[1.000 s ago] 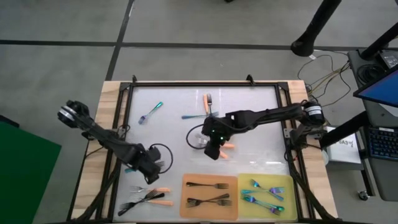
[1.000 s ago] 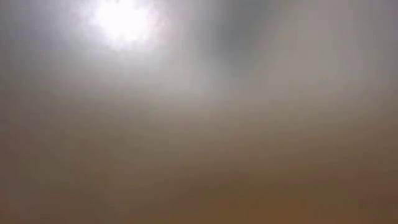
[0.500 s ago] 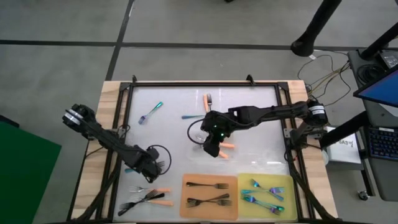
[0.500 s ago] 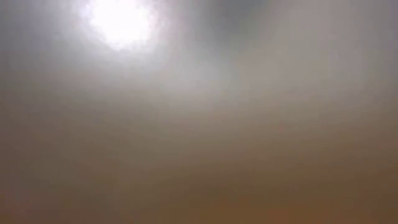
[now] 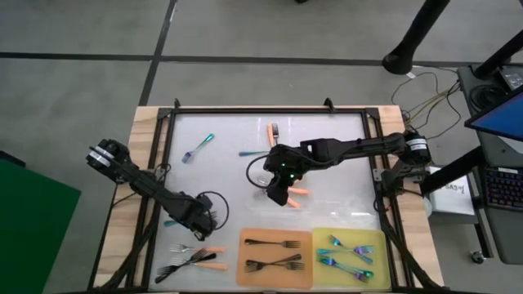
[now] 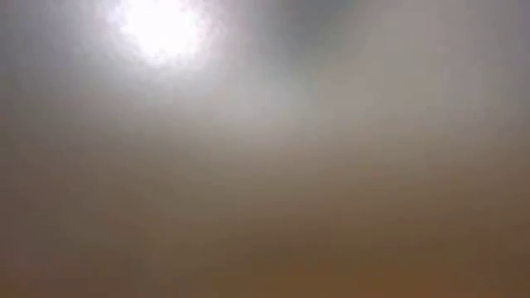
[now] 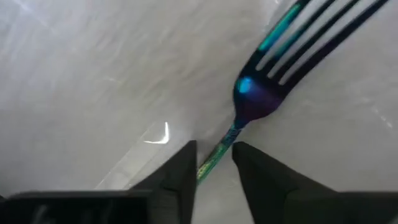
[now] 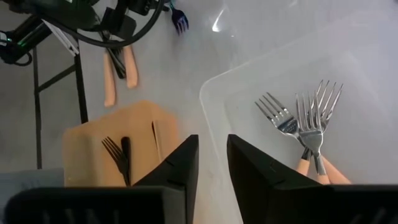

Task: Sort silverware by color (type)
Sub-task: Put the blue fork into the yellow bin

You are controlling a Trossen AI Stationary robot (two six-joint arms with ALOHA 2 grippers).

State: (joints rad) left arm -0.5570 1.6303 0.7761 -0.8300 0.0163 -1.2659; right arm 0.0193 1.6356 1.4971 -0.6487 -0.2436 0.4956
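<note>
Lower left: left gripper closing around an iridescent fork's handle on the table. Centre: right gripper, fingers slightly parted, above orange-handled forks.

From above, the light is bright and even, and the white counter shines softly. The low view is only a blurry fog, grey up high and brown down low, with one bright white glow near its top left. The left wrist view is close, with a small white glint on the counter. The dark fingers look soft and fuzzy.
</note>
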